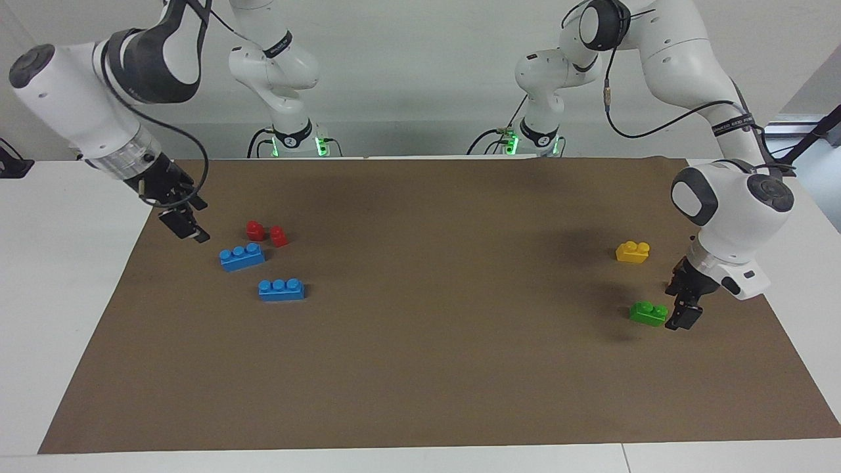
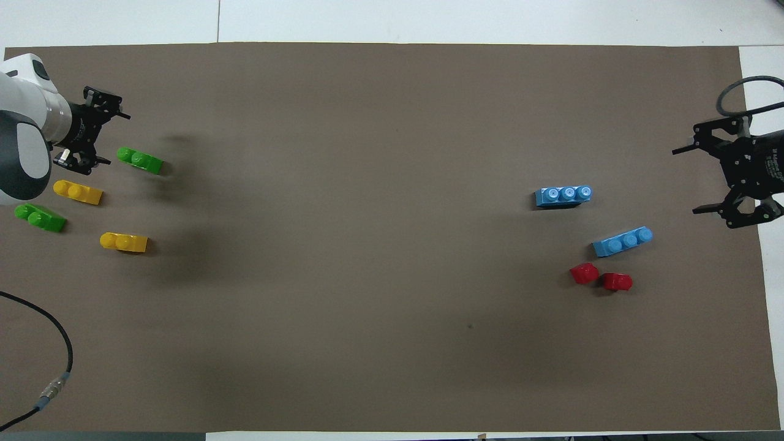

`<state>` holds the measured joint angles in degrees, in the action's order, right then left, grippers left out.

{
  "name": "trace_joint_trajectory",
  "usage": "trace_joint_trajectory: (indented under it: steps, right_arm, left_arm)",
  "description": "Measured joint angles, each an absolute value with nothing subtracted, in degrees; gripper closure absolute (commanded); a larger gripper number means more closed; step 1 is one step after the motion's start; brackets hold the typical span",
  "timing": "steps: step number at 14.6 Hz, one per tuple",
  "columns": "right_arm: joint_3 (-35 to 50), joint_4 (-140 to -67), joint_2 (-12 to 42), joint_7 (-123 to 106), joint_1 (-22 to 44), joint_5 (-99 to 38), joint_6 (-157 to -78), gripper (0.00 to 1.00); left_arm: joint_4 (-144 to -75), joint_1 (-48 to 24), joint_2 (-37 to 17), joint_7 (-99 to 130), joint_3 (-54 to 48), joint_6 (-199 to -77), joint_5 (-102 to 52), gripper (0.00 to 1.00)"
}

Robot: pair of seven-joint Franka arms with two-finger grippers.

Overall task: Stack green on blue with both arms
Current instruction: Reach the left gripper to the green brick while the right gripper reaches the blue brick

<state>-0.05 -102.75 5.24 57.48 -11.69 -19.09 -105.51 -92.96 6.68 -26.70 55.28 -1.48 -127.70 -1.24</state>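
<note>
We see 2 small bright green plastic 2-stud bricks at the left arm's end of the brown mat (image 1: 420,394): the farther green brick (image 1: 648,313) (image 2: 140,160) lies just beside our left gripper (image 1: 683,314) (image 2: 92,131), whose fingers stand wide, holding nothing. The nearer green brick (image 2: 40,218) sits by the mat's edge. Our right gripper (image 1: 184,220) (image 2: 713,179), fingers wide and empty, hangs over the mat's edge beside the nearer long blue plastic 3-stud brick (image 1: 242,256) (image 2: 622,241); the farther blue brick (image 1: 281,289) (image 2: 564,196) lies apart.
</note>
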Motion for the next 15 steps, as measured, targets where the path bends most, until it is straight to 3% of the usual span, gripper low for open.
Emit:
trace_joint_trajectory:
  steps: [9,15]
  right_arm:
    - [0.85,-102.56,18.00,60.43,-11.13,-27.38,-108.29,0.00]
    - [0.96,-103.00,20.85,60.14,-7.64,-28.56,-111.22,0.00]
  left_arm:
    - [-97.86,7.22,-28.43,58.36,-1.60,-134.17,-1.26,0.00]
    - [-99.63,7.11,-28.32,59.87,-1.92,-135.69,-1.26,0.00]
